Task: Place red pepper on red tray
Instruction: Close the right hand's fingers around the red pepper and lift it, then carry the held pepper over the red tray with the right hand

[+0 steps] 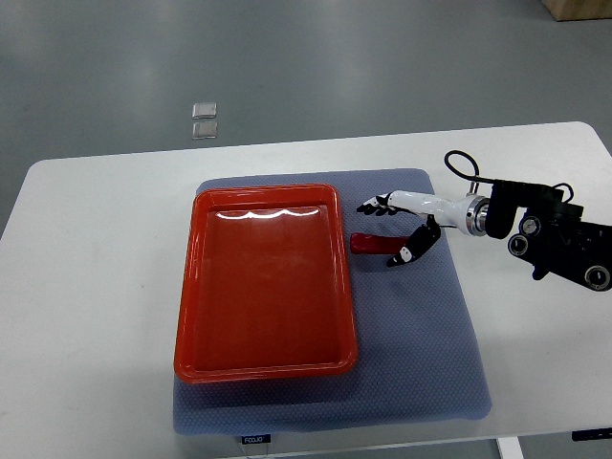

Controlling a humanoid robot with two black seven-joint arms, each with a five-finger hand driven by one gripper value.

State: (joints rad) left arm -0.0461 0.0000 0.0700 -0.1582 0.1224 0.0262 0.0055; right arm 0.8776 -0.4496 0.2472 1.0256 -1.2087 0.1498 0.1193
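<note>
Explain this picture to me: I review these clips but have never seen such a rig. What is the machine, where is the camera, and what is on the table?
There is one camera, looking steeply down from the robot's own side. The robot is a humanoid with fingered hands. Only its right arm shows, coming in from the right edge and ending in the right hand, white with black fingertips. The left arm is out of view. A white table carries a grey-blue mat. On the mat lies an empty red tray, and just right of it the red pepper. The hand's fingers are spread around the pepper's right end. They seem to touch it but have not clearly closed on it, and the pepper lies on the mat.
</note>
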